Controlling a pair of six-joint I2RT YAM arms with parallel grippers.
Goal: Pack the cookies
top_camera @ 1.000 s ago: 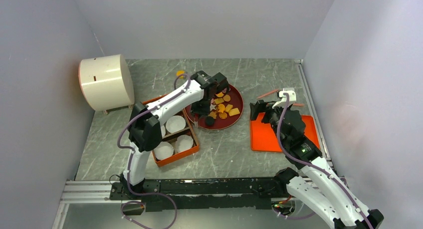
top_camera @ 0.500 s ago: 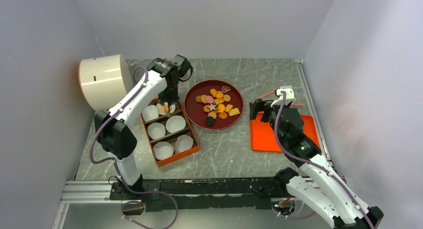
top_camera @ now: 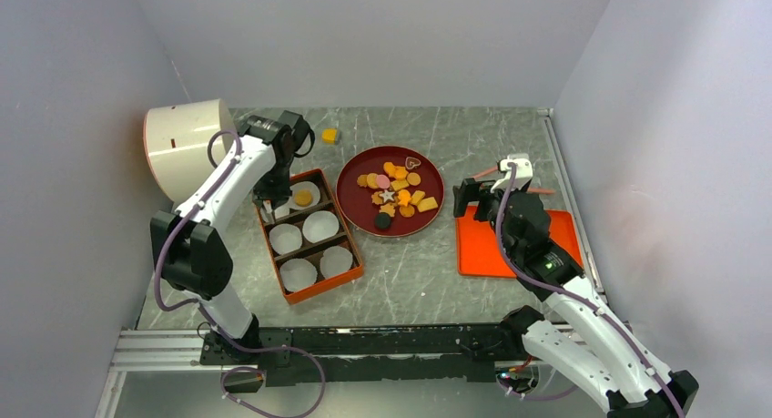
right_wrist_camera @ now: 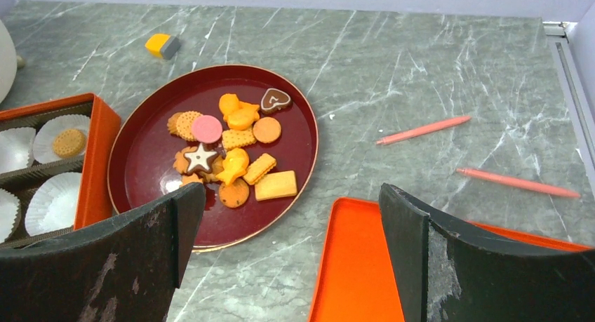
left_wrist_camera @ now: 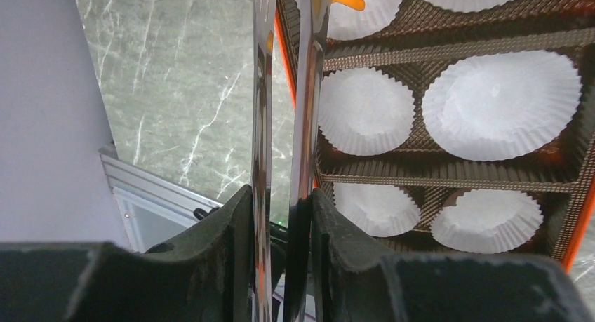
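1. No writing or brand can be read on anything here.
2. The right gripper [top_camera: 466,198] hovers over the far edge of the orange lid [top_camera: 480,245], its fingers [right_wrist_camera: 449,266] spread wide apart and holding nothing.
3. The left arm [top_camera: 223,186] reaches out over the far end of the orange box [top_camera: 350,274] of paper cups [top_camera: 320,226]. The left gripper [top_camera: 270,206] carries metal tongs [left_wrist_camera: 284,111], their blades nearly together; an orange cookie is held at their tips.
4. One round cookie [top_camera: 303,198] lies in the far cup.
5. The other cookies [top_camera: 394,193] sit on the dark red plate [top_camera: 356,210].
6. A yellow block [top_camera: 330,136] lies beyond, on the table [top_camera: 410,272].
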